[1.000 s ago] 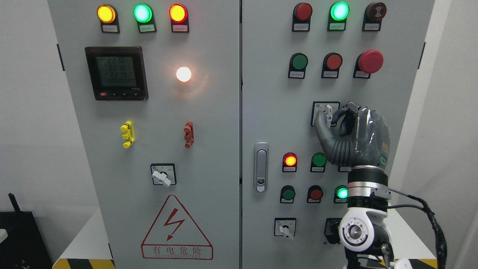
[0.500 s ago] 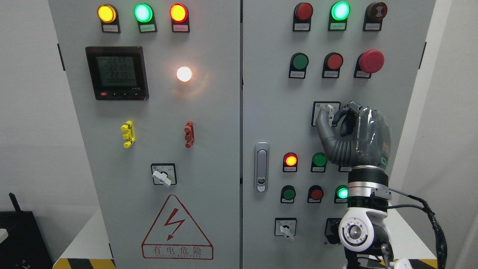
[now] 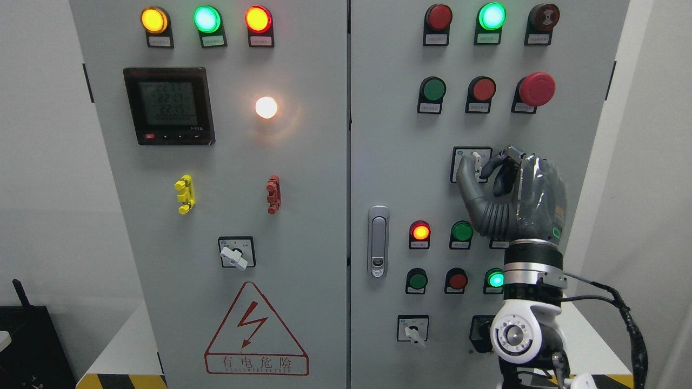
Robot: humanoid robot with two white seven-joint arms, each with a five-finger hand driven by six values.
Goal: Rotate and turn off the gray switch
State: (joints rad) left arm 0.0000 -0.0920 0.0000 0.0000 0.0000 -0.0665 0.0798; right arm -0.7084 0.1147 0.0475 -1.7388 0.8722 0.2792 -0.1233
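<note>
Our right hand (image 3: 478,168) pinches the gray switch (image 3: 476,162) between thumb and fingers; its lever has barely moved, so the turn remains undone.

right arm: rises from the bottom edge, wrist upright below the gray switch (image 3: 476,163) | right hand (image 3: 511,197): dark, back toward camera, thumb and forefinger pinched on the switch's lever | remaining fingers (image 3: 532,173): curled just right of it
</note>
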